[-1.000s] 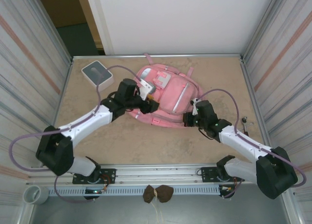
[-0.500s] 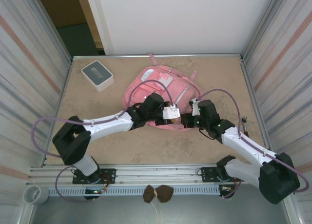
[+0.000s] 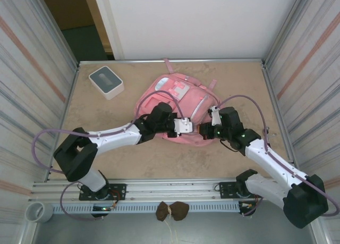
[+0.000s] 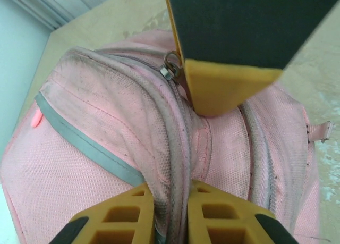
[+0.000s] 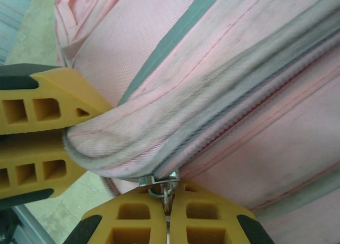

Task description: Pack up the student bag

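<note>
Fabric along the near edge of the student bag [image 3: 175, 95], lying mid-table, is now clamped by the left gripper [image 4: 171, 193], which has been swung across from the bag's left side and closed moments ago. To its right, the zip pull [image 5: 162, 183] is pinched by the shut right gripper [image 3: 203, 129], so unzipping can likely be begun. Nothing is seen inside the bag; the grey-and-white box [image 3: 105, 82], far left, cannot be seen into either.

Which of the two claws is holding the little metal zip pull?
The right gripper: it is shut on the zip pull. The left gripper instead pinches a fabric ridge of the student bag.
</note>
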Robot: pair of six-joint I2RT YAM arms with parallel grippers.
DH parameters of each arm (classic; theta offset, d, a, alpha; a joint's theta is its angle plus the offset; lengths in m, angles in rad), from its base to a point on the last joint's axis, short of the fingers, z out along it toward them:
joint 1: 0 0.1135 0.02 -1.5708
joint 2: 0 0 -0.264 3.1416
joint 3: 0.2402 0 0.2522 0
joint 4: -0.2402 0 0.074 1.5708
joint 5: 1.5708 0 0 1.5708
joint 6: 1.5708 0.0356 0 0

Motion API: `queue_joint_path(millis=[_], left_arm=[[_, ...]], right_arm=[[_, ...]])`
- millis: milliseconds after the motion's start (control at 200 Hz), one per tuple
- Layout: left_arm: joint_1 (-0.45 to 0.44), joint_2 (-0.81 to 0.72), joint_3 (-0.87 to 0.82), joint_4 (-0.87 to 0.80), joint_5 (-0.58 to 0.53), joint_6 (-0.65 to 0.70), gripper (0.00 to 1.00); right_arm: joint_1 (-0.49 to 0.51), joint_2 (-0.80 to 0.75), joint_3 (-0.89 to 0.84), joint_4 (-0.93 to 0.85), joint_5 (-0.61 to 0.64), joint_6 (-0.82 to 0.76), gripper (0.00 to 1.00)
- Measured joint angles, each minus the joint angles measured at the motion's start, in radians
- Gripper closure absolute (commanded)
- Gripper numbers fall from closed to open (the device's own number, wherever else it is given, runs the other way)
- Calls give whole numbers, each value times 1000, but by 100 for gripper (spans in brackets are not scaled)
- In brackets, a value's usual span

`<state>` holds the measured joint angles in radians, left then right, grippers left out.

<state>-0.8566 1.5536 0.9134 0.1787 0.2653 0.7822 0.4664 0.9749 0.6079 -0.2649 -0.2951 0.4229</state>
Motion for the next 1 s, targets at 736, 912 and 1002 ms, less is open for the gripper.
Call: queue_joint_path(millis=[736, 912, 1002], left_arm=[[152, -221, -146, -66, 173, -77, 40], [24, -175, -82, -105, 57, -101, 39], [-15, -118, -38, -121, -5, -102, 41]], right_arm=[[27, 73, 71, -34, 0, -39, 100], [44, 86, 67, -3, 11, -30, 100], [50, 92, 61, 10, 12, -19, 100]])
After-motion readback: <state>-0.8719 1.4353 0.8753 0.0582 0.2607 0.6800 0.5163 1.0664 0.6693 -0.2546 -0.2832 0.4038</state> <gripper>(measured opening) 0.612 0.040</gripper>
